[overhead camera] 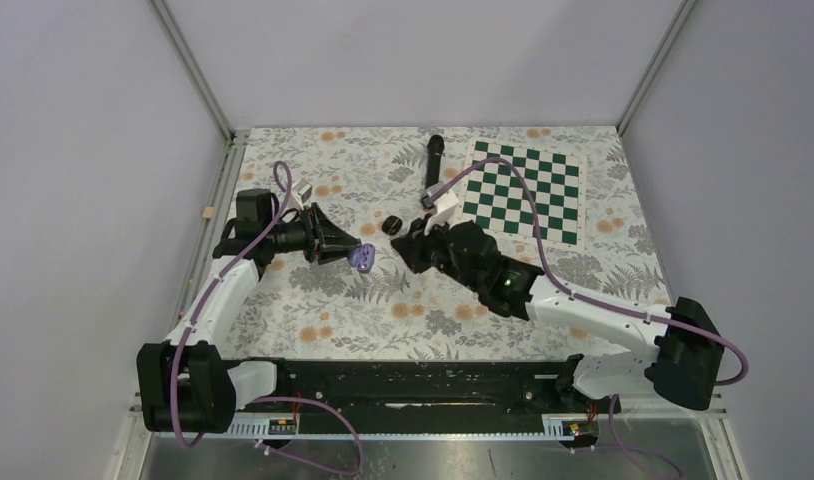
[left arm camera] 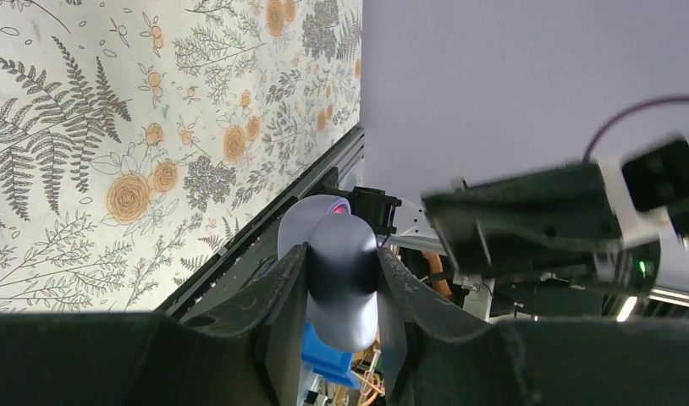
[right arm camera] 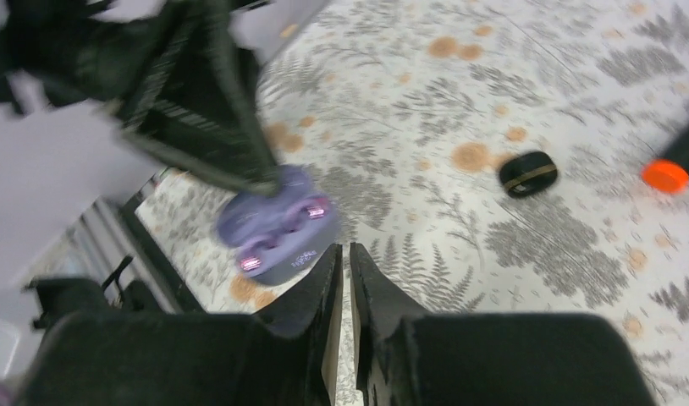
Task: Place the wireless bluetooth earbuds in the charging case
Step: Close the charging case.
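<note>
Because the charging case [right arm camera: 278, 233] has to be steady and open-side-up for tiny parts to drop into it, the left gripper [left arm camera: 343, 264] pinches it by its flanks and holds it clear of the floral table [overhead camera: 433, 312], the lid swung back and the wells turned toward the other arm. From the right wrist view, two pale purple lumps with pink glints sit in those wells; judged from that blurred picture they are the wireless bluetooth earbuds [right arm camera: 316, 209], already seated or nearly so, though how deeply cannot be told. The right gripper [right arm camera: 344, 254] hangs just beside the case's near edge with its fingers pressed almost together, only a thin slit between them and nothing visible in it, a posture that would suit nudging a bud home or having let one go. A black oval piece [right arm camera: 528, 173] with a gold band lies on the table well apart from the case, and whether it is another bud or a small case cannot be told. Farther back lie the microphone [overhead camera: 434, 158] and the chessboard [overhead camera: 528, 190], neither of them near the work. A faint mark shows on the case's front, too blurred to read, and no brand or label is legible anywhere.
</note>
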Tool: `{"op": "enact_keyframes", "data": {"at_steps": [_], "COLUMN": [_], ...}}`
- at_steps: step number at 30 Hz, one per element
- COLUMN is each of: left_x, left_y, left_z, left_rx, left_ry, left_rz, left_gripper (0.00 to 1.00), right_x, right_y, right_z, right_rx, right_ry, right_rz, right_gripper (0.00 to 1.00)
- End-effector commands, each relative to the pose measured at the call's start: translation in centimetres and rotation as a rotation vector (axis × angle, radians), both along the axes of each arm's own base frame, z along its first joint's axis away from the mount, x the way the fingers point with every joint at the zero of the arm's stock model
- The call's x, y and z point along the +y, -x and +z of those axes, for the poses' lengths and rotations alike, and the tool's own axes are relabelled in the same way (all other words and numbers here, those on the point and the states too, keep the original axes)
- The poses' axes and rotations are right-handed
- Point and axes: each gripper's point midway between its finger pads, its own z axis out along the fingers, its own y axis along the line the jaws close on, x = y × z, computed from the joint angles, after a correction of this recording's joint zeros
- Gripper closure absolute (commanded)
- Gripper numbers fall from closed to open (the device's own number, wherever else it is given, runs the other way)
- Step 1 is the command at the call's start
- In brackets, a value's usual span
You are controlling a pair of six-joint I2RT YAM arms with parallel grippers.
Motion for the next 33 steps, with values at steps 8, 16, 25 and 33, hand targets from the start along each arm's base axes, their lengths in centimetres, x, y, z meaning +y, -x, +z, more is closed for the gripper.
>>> {"op": "enact_keyframes", "data": {"at_steps": [8, 16, 25, 33], "left_x": [-0.3, -0.3, -0.3, -0.3], "left_y": [-0.6, -0.7, -0.7, -0.6], "left_z": [3.9, 3.7, 3.2, 3.3], "left_rx": [-0.118, -0.113, -0.106, -0.112], "left_ry": [0.056, 0.053, 0.05, 0.05], "left_rz": [-0.017, -0.012, -0.011, -0.013], "left_gripper": [1.0, 1.0, 1.0, 1.0], "right_x": [3.5, 6.4, 5.3, 5.1], "right_y": [0.5, 0.2, 0.3, 0.5], "right_z": [-6.7, -2.2, -0.8, -2.0], "right_rx": [0.645, 0.629, 0.546, 0.563], "right_ry": [-0.346, -0.571, -0.606, -0.566], "right_rz": [0.101, 0.237, 0.234, 0.218], "right_gripper": [0.76, 0.75, 0.75, 0.75]}}
